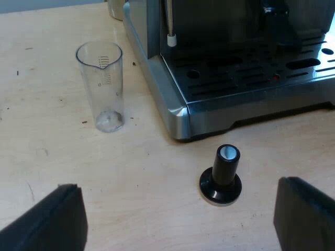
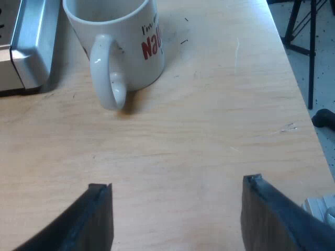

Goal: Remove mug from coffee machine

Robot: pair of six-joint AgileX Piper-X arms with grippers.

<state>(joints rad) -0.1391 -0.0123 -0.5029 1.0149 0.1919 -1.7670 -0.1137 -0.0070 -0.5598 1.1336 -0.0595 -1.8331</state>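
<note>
The mug point(image 2: 118, 47) stands upright on the bare wood of the table point(image 2: 209, 120), its handle turned toward the right gripper point(image 2: 175, 184); it sits just beside a corner of the espresso machine point(image 2: 31, 47), off the machine and not on its drip tray; it is well in from the table's edge that shows beyond it. The right gripper's fingers are spread wide with nothing between them, and they hang apart from the mug, short of its handle. Judged from this, the removal itself looks done: the mug is out and set down, and what is left seems to be little more than drawing the arm clear, unless the mug is meant to go farther from the machine.

The left gripper point(image 1: 177, 184) is spread apart as well and holds nothing; it hovers over the table before the machine's front corner; between it and the machine stands a tamper point(image 1: 222, 175) with a black knob, close to the drip tray point(image 1: 251, 73); a measuring glass point(image 1: 104, 86), upright, stands near the machine's side, toward the table's edge. Nothing lies between the right gripper and the mug; only the machine's corner is close by it.
</note>
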